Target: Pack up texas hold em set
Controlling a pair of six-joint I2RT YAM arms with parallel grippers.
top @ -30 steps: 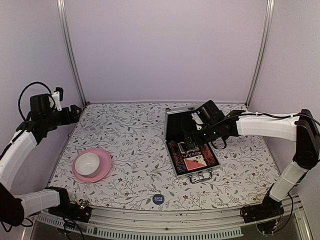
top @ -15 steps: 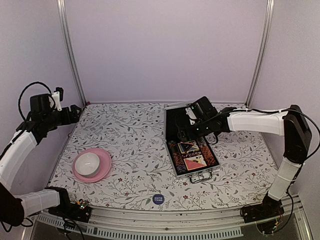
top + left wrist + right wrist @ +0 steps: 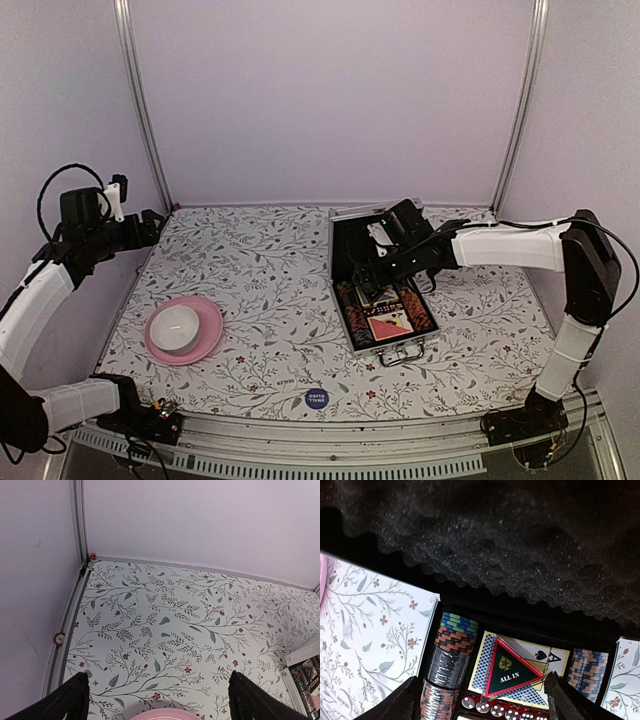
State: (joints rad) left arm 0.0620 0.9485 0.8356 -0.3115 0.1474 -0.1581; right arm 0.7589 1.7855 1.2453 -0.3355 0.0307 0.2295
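The silver case (image 3: pixel 402 349) lies open right of centre, its black foam lid (image 3: pixel 350 243) raised at the back. In the right wrist view the lid foam (image 3: pixel 495 540) fills the top; below lie striped chips (image 3: pixel 451 647), a card deck (image 3: pixel 555 658), the red-black "ALL IN" triangle (image 3: pixel 512 672) and red dice (image 3: pixel 500 709). My right gripper (image 3: pixel 372 266) hovers open and empty over the case's back half, and shows in its wrist view (image 3: pixel 485 705). The blue disc (image 3: pixel 316 398) lies on the table near the front edge. My left gripper (image 3: pixel 152 224) is open, far left. I see no brown box.
A pink plate (image 3: pixel 207 342) with a white bowl (image 3: pixel 175 324) sits at the front left; its rim shows in the left wrist view (image 3: pixel 162 716). Metal frame posts stand at the back corners. The flowered tablecloth covers the table.
My right gripper has moved left and lower, staying over the case's back half by the lid. The left arm has not moved.
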